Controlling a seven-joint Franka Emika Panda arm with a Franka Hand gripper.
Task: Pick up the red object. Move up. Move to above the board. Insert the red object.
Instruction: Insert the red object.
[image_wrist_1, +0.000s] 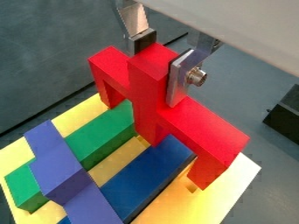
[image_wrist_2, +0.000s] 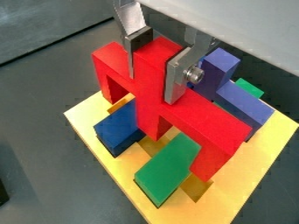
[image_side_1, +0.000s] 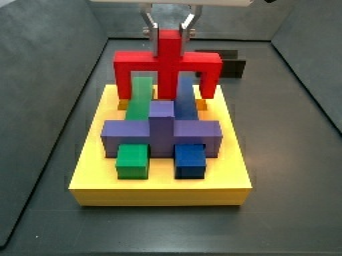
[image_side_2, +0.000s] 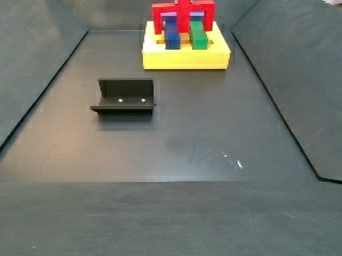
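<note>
On the far end of the dark grey floor (image_side_2: 174, 140) sits the board (image_side_1: 163, 187), a big flat yellow square. No words or labels can be read on anything. The red object (image_side_1: 166, 66) stands over the back part of the board, its two legs coming down beside a green block (image_side_1: 140, 97) and a blue block (image_side_1: 183, 99). Whether the legs touch the yellow slab cannot be told. A purple cross-shaped block (image_side_1: 160, 130) lies in front of it, with the ends of the same green and blue blocks (image_side_1: 190, 160) nearer the front edge.

The gripper (image_wrist_1: 163, 59) is right above the board, and its silver fingers (image_wrist_1: 184, 74) are squeezed on the red post in both wrist views. The fixture (image_side_2: 126, 98) stands well apart from the board. Dark walls (image_side_2: 47, 70) slope up around the floor.
</note>
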